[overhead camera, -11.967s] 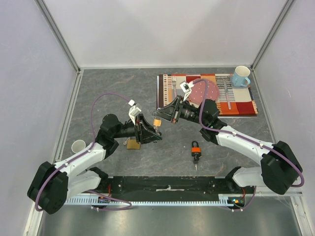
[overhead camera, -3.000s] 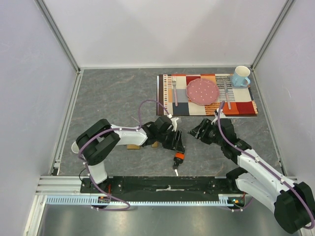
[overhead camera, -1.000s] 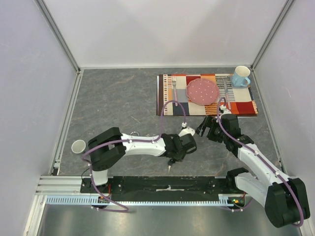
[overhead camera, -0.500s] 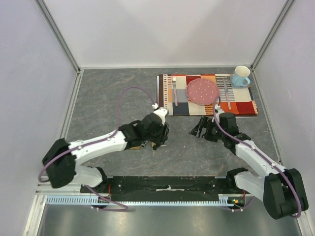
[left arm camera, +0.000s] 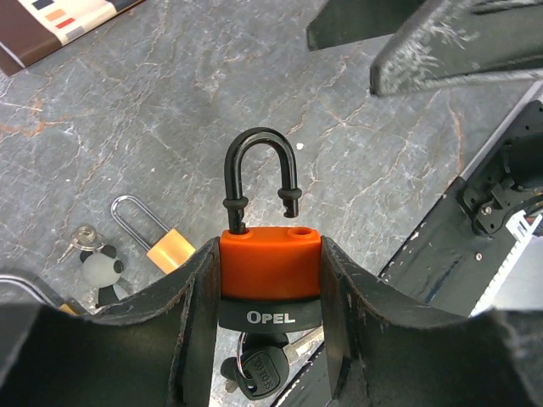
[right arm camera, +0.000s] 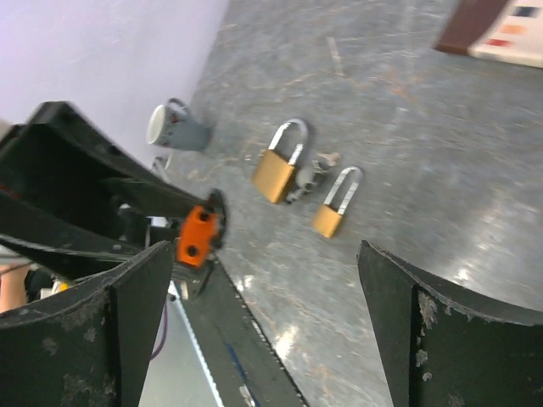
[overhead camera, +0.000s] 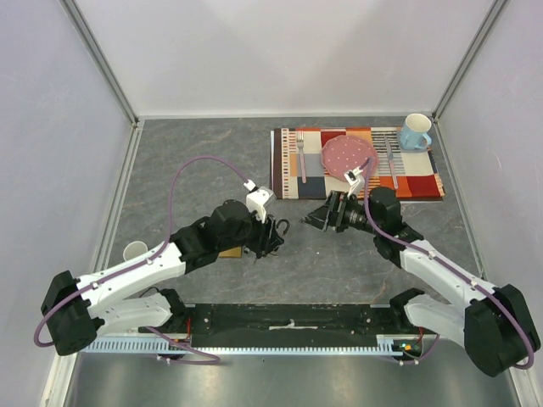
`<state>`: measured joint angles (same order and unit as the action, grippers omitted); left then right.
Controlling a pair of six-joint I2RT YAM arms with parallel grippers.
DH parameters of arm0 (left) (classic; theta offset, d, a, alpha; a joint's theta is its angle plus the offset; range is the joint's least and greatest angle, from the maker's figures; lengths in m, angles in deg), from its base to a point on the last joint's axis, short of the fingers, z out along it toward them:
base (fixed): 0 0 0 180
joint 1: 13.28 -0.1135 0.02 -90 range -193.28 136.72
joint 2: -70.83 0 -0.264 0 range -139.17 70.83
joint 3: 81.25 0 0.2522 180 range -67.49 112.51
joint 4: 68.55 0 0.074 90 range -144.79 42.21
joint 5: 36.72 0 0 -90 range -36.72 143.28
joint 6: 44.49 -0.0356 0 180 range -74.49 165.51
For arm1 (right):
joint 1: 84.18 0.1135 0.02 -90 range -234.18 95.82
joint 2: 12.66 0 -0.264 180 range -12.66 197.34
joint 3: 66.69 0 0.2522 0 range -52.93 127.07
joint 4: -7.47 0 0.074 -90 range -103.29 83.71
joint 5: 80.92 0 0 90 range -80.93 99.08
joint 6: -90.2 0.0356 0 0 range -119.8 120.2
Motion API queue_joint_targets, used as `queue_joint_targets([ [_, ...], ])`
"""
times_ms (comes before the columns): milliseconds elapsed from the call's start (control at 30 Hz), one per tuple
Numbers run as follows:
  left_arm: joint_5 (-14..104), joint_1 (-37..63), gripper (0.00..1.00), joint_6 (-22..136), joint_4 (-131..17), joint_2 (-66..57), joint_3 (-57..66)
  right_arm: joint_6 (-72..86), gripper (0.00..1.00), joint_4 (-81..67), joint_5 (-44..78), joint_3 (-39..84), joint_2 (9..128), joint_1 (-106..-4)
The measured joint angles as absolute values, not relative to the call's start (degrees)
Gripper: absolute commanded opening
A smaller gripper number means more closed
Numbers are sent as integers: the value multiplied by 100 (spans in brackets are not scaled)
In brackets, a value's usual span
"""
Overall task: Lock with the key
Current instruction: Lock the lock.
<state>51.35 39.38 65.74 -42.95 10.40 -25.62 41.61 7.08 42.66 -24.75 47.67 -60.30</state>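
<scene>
An orange padlock (left arm camera: 270, 264) with a black base marked OPEL sits upright between the fingers of my left gripper (left arm camera: 270, 275), which is shut on its body. Its black shackle (left arm camera: 259, 170) stands open, one leg out of its hole. A black-headed key (left arm camera: 257, 371) hangs in the keyhole underneath. In the top view my left gripper (overhead camera: 270, 235) holds the lock above the table, the shackle (overhead camera: 283, 227) pointing right. My right gripper (overhead camera: 321, 218) is open, just right of the shackle and apart from it. The right wrist view shows the orange padlock (right arm camera: 198, 237) ahead of the right gripper (right arm camera: 263, 326).
Two brass padlocks (right arm camera: 278, 170) (right arm camera: 334, 209) and a small bunch of keys (right arm camera: 312, 172) lie on the table beyond the orange one. A grey cup (overhead camera: 134, 252) stands at the left. A placemat (overhead camera: 288, 182) at the back right carries a plate (overhead camera: 349, 157), cutlery and a blue mug (overhead camera: 416, 131).
My left arm has swung back from the right and now holds the padlock up at centre. The right gripper has moved left, closer to the shackle.
</scene>
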Motion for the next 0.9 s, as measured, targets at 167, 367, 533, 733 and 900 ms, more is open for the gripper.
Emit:
queue_joint_targets([
  [167,4951,3938,2,6548,-4387,1042,-2569,4395,87,1224,4272,-2226,4901,-5411],
  [367,4831,3932,2,6548,-4516,1047,-2569,4701,76,1696,4259,-2195,5351,-4996],
  [533,4763,3929,2,6548,-4615,1060,-2571,4871,49,1897,4181,-2195,5484,-4786],
  [733,4656,3929,2,6550,-4748,1060,-2619,5092,31,2240,4049,-2217,5675,-4718],
  [900,4604,3927,2,6550,-4794,1084,-2663,5175,5,2314,3905,-2254,5736,-4684],
])
